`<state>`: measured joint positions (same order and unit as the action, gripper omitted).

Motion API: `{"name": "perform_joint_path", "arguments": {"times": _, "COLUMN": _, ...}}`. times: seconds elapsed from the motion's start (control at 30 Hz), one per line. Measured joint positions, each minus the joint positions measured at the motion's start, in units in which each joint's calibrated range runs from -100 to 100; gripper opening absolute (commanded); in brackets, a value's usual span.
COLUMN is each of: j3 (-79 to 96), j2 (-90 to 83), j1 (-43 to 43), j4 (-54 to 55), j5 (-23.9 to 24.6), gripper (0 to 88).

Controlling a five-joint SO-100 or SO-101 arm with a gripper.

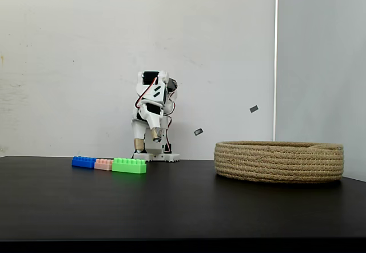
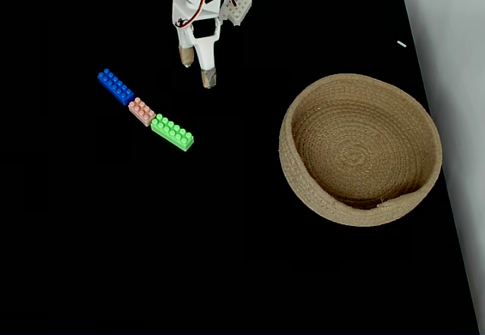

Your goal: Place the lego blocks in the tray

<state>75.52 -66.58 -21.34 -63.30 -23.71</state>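
Note:
Three lego blocks lie end to end in a slanted row on the black table: blue (image 2: 115, 86) (image 1: 83, 161), pale pink (image 2: 141, 111) (image 1: 103, 164) and bright green (image 2: 172, 133) (image 1: 129, 165). The tan rope tray (image 2: 303, 183) (image 1: 279, 161) sits to the right in both fixed views, with nothing inside. My white gripper (image 2: 196, 68) (image 1: 147, 145) points down near the arm's base, behind the row and above the table. Its tan fingertips (image 2: 208, 78) stand apart with nothing between them, so it is open.
The black table (image 2: 227, 259) runs wide in front of the bricks and between bricks and tray. A white wall stands behind the arm. The table's right edge (image 2: 424, 62) passes close to the tray.

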Motion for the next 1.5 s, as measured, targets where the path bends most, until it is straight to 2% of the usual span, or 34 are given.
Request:
{"name": "perform_joint_path", "arguments": {"times": 0.5, "j3": -14.8, "j2": 19.7, "j1": -6.1, "j4": -1.9, "j5": 6.4, "gripper": 35.8}}
{"name": "perform_joint_path", "arguments": {"times": 1.5, "j3": -40.4, "j2": 50.6, "j1": -6.1, "j4": -2.2, "j5": 15.3, "gripper": 35.1}}
